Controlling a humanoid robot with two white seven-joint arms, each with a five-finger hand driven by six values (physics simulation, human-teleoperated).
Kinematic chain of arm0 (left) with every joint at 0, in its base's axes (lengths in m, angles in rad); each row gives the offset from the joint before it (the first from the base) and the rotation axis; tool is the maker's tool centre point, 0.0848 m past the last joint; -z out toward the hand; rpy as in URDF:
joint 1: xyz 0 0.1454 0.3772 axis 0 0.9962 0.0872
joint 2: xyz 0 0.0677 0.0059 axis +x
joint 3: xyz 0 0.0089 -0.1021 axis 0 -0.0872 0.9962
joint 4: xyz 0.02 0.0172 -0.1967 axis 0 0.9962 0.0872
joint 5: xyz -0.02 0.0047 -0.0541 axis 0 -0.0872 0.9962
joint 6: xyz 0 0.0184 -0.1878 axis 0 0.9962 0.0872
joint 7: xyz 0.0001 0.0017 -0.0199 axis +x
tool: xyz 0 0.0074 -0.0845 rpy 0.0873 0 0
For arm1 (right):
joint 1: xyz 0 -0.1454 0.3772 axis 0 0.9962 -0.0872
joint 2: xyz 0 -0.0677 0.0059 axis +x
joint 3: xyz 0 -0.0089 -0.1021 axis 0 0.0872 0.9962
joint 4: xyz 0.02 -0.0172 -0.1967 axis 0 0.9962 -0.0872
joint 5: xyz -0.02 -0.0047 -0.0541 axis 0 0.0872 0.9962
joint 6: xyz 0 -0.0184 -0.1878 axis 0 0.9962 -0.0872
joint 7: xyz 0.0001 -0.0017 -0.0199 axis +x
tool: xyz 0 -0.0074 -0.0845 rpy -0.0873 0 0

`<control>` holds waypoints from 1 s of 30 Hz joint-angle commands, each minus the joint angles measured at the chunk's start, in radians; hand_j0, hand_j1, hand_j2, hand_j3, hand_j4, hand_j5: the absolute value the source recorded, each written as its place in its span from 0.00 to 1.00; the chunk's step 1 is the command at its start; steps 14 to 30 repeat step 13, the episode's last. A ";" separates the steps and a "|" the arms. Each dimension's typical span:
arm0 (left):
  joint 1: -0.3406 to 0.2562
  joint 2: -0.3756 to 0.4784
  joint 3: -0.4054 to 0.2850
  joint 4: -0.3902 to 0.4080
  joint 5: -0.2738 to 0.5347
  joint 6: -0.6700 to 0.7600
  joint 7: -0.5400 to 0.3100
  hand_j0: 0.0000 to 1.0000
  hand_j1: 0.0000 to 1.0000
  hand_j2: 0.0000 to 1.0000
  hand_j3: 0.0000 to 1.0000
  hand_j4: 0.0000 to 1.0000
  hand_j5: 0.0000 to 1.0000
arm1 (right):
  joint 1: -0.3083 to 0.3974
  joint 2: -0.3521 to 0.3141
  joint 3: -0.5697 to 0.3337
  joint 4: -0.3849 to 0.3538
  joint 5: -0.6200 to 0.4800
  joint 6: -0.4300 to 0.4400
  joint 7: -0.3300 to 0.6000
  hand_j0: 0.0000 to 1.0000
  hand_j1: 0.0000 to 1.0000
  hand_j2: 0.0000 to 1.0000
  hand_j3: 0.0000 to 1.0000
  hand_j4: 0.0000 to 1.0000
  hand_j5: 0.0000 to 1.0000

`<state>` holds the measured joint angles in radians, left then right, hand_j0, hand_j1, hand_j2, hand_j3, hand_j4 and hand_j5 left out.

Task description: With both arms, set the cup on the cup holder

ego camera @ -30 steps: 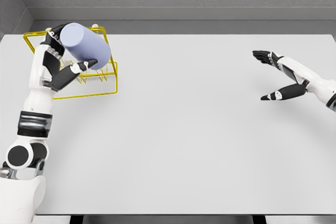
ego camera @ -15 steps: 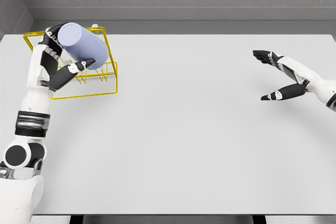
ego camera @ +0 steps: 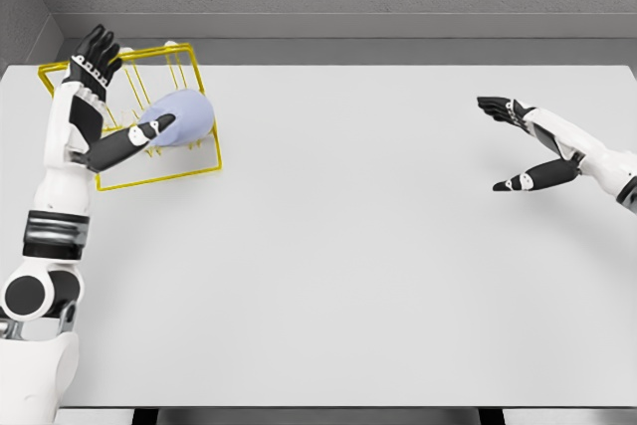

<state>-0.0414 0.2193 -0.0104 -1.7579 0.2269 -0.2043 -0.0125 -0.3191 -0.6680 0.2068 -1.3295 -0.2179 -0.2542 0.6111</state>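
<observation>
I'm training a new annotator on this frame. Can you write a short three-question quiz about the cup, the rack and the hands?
1. True or false: the left hand is clamped around the cup.
2. Where is the cup? A) lying in the yellow rack B) upright mid-table C) in the right hand
3. Fill in: the right hand's fingers are ____, holding nothing.

Key:
1. False: its fingers are spread, with only the thumb near the cup.
2. A
3. open
</observation>
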 commanded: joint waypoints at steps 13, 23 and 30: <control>0.075 0.014 0.099 -0.005 0.006 -0.213 -0.001 1.00 1.00 1.00 1.00 1.00 1.00 | -0.003 0.001 0.011 0.006 0.009 0.001 0.000 1.00 1.00 1.00 1.00 1.00 1.00; 0.075 0.014 0.099 -0.005 0.006 -0.213 -0.001 1.00 1.00 1.00 1.00 1.00 1.00 | -0.003 0.001 0.011 0.006 0.009 0.001 0.000 1.00 1.00 1.00 1.00 1.00 1.00; 0.075 0.014 0.099 -0.005 0.006 -0.213 -0.001 1.00 1.00 1.00 1.00 1.00 1.00 | -0.003 0.001 0.011 0.006 0.009 0.001 0.000 1.00 1.00 1.00 1.00 1.00 1.00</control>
